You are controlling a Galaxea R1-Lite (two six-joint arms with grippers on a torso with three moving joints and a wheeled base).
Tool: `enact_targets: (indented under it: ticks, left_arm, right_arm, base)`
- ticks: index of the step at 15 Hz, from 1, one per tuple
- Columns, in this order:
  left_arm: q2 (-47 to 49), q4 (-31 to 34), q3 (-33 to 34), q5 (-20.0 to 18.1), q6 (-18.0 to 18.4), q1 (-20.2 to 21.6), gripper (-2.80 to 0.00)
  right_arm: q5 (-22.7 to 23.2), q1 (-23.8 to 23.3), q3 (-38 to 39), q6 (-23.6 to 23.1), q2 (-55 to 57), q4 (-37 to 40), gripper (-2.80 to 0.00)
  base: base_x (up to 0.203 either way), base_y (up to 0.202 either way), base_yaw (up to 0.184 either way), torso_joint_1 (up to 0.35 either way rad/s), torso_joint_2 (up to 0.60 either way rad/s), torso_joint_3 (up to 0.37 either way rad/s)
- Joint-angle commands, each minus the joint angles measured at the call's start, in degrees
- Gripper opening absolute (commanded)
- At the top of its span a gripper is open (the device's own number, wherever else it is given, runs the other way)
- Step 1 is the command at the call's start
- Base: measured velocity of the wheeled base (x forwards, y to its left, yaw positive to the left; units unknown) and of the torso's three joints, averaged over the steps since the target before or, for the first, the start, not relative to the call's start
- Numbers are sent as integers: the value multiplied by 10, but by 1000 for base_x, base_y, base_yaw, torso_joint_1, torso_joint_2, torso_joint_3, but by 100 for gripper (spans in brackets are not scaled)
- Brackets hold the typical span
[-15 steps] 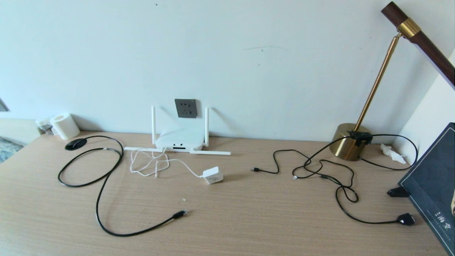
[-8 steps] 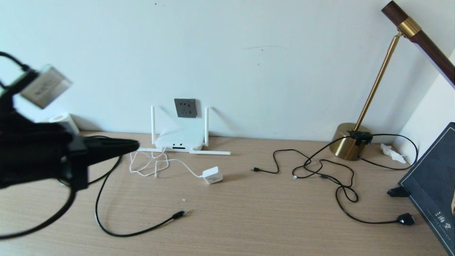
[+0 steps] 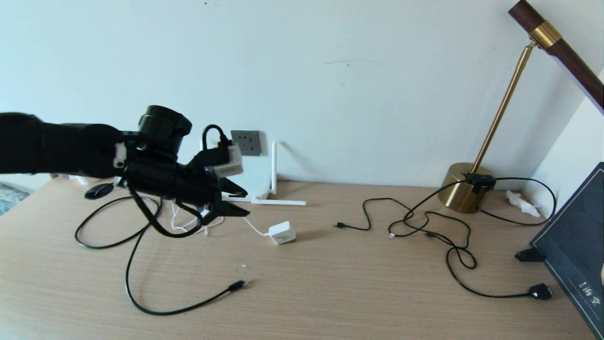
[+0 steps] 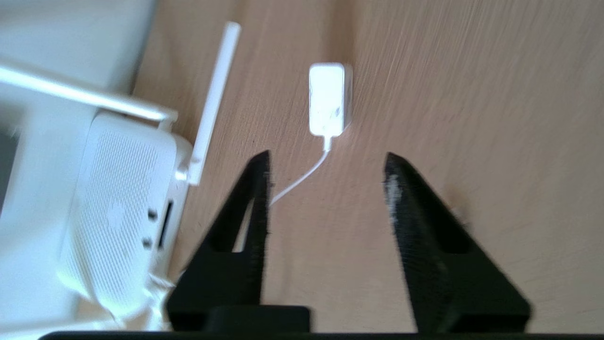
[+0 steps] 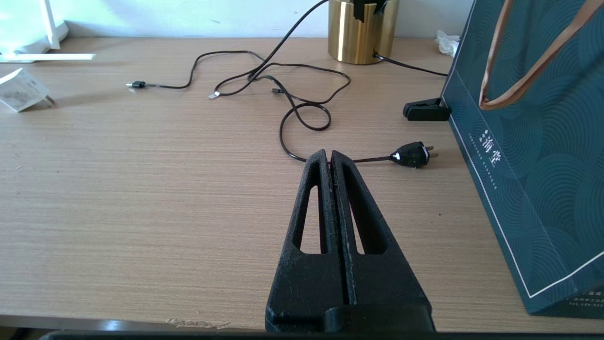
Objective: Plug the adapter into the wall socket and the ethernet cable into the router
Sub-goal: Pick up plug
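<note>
A long wooden desk (image 3: pixel 358 293) runs along a pale wall (image 3: pixel 330 71). At the right edge stands a dark teal paper bag (image 5: pixel 542 156) with tan handles, and next to it a brass lamp (image 3: pixel 465 193) whose thin stem leans up toward a dark wooden arm.

The left arm reaches in from the left side of the head view, above the desk. The left gripper (image 3: pixel 236 202) hangs in the air in front of the router (image 4: pixel 118 208), its fingers apart and nothing between them. In the left wrist view the adapter (image 4: pixel 329 99) lies on the desk ahead of the open fingertips, well clear of them, with its white cord (image 4: pixel 302 177) trailing back past one finger. The router sits against the wall, partly hidden by the arm in the head view; one antenna stands upright and another lies flat on the desk. The wall socket (image 3: pixel 247 142) is on the wall just above it, with nothing plugged in.

The right gripper (image 5: pixel 331 158) rests low over the near right part of the desk, fingers pressed together and holding nothing.

The ethernet cable (image 3: pixel 141 283) loops across the left of the desk, and its plug end lies loose near the front, well apart from the router. Thin black cords (image 3: pixel 424 226) tangle in front of the lamp, one ending in a black plug (image 5: pixel 413 155).
</note>
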Motion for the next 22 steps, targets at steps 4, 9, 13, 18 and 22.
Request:
enact_targets:
  ticks: [4,9,13,18,22]
  left_arm:
    - [177,138,-210,4,212,-9,0]
    - [222,229,-261,42,190,-77,0]
    - [238,223,-266,47,79,-94,0]
    - [238,207,-268,53,36,-94,0]
    - [246,158,-268,66,13,-90,0]
  right_arm:
    - [0,0,0,0,1,0,-280]
    - [0,0,0,0,1,0,-280]
    - [0,0,0,0,1,0,-280]
    - [0,0,0,0,1,0,-280]
    - [0,0,0,0,1,0,-280]
  base:
    - [0,0,0,0,0,0]
    - [0,0,0,0,0,0]
    - [0,0,0,0,0,0]
    - [0,0,0,0,0,0]
    - [0,0,0,0,0,0]
